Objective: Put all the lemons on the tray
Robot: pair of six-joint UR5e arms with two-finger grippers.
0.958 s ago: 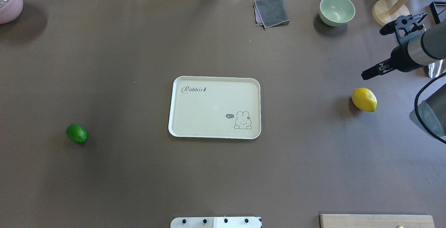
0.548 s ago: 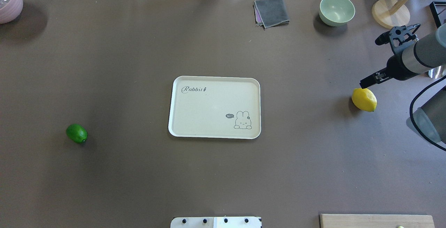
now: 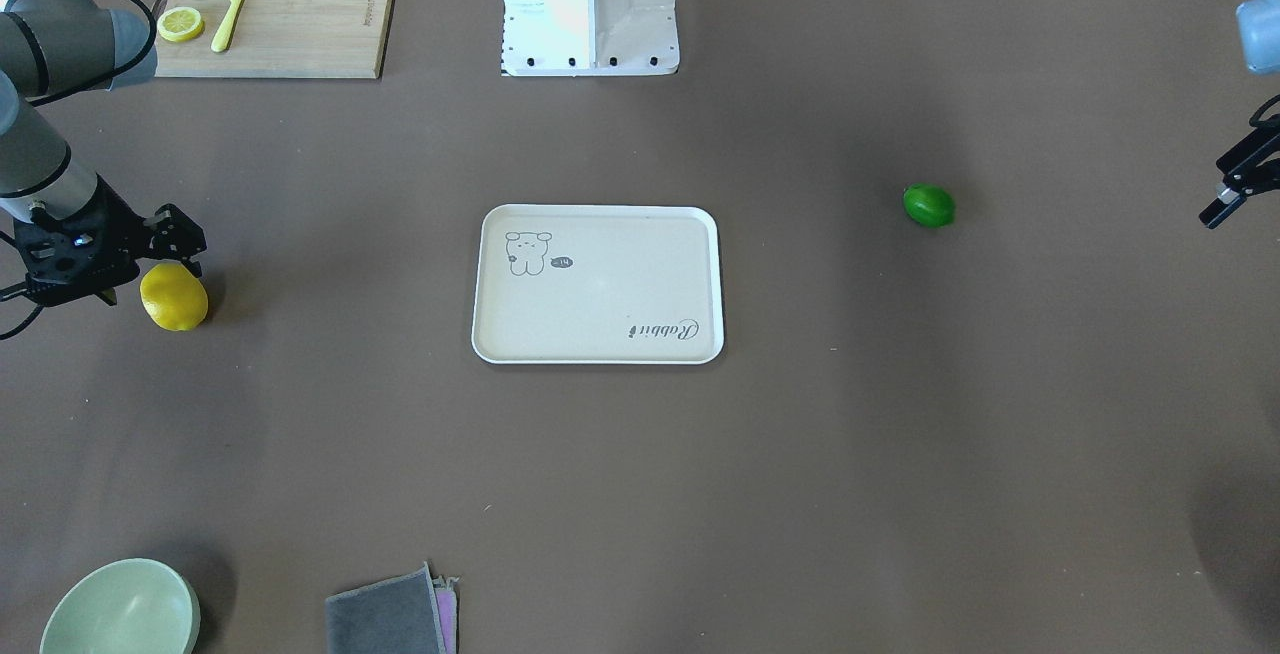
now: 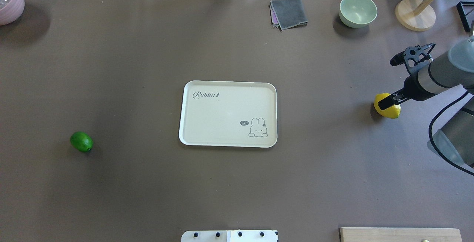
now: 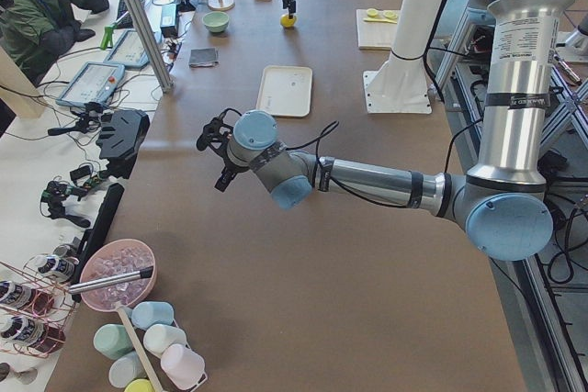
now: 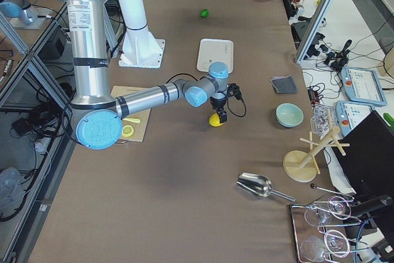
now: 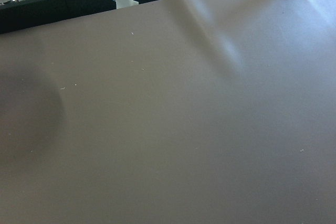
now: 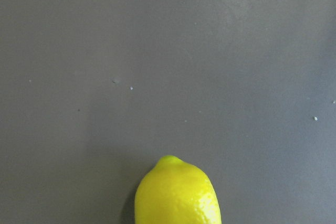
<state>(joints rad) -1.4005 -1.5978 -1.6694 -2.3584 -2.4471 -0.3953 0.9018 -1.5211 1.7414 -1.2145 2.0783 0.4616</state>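
Note:
The yellow lemon [image 4: 389, 111] lies on the brown table to the right of the tray [image 4: 222, 116]; it also shows in the front view [image 3: 173, 299] and at the bottom of the right wrist view [image 8: 177, 192]. My right gripper [image 4: 383, 104] hangs just over its far end, apparently open and holding nothing. The green lemon [image 4: 81, 141] lies alone far to the tray's left. The tray holds nothing. My left gripper [image 3: 1213, 217] hovers off the table's left side, away from the green lemon; I cannot tell if it is open.
A bamboo cutting board [image 3: 300, 24] with lemon slices and a yellow knife sits near the robot base [image 3: 590, 4]. A green bowl [image 4: 358, 10], grey cloth [image 4: 289, 12], wooden stand [image 4: 414, 12] and pink bowl [image 4: 9, 1] line the far edge.
My right gripper has come down and toward the robot from beyond the yellow lemon until its fingers overlap the lemon's far end. Lemons and tray have not moved.

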